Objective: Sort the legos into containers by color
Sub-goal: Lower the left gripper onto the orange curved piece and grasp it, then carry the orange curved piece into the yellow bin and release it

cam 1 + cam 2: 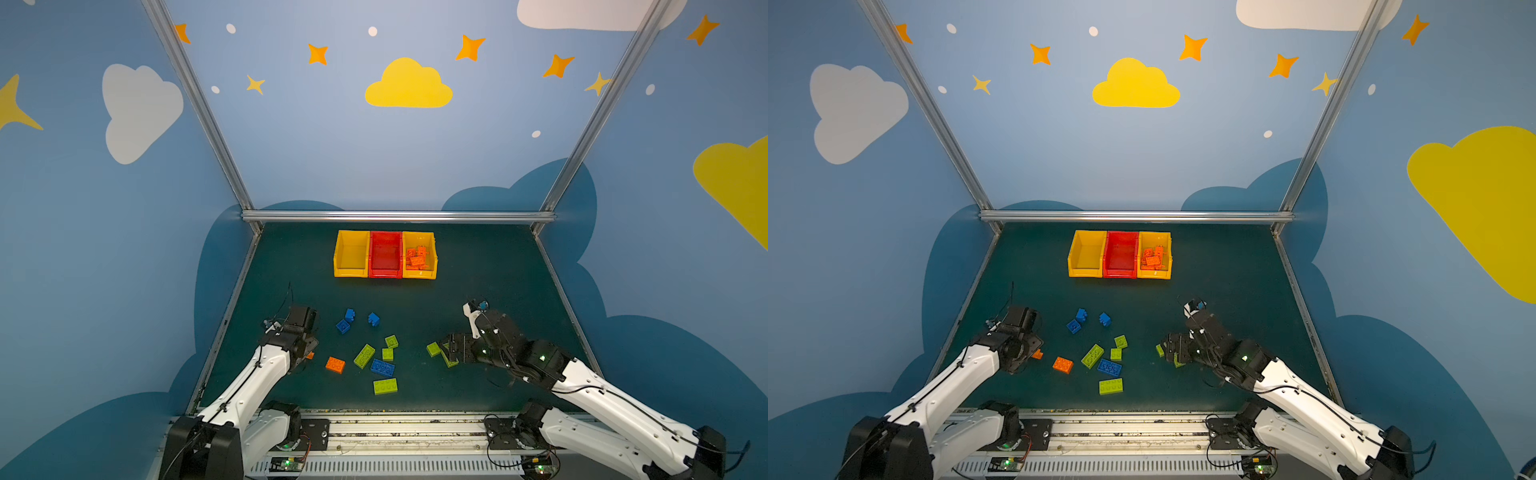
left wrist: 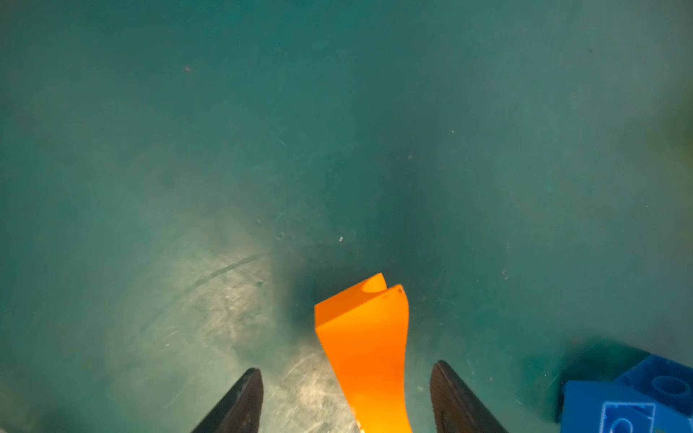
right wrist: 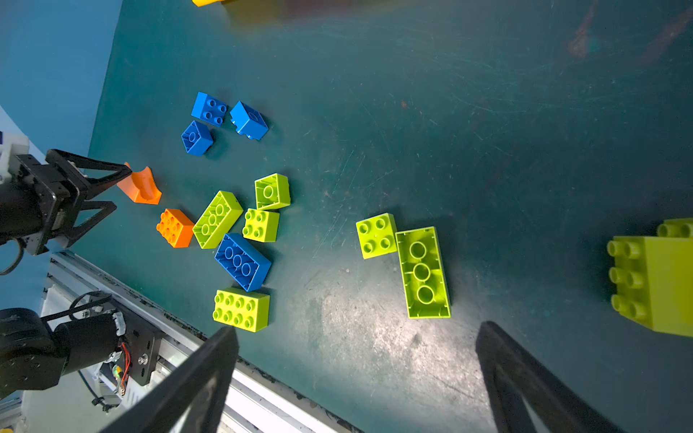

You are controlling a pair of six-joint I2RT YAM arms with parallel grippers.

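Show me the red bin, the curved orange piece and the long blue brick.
red bin (image 1: 385,258): in a top view, on its bare floor.
curved orange piece (image 2: 363,337): left wrist view, on its smooth curved face.
long blue brick (image 3: 242,261): right wrist view, on its hollow underside.

Legos: smooth moulded plastic, slight gloss. Containers: glossy plastic. Table mat: matt, finely scratched, scuffed pale in patches. Frame rail: bare ribbed metal, shiny.

Yellow bins: 2. Red bin: 1. Loose: blue bricks 4, orange bricks 2, green bricks at least 7.
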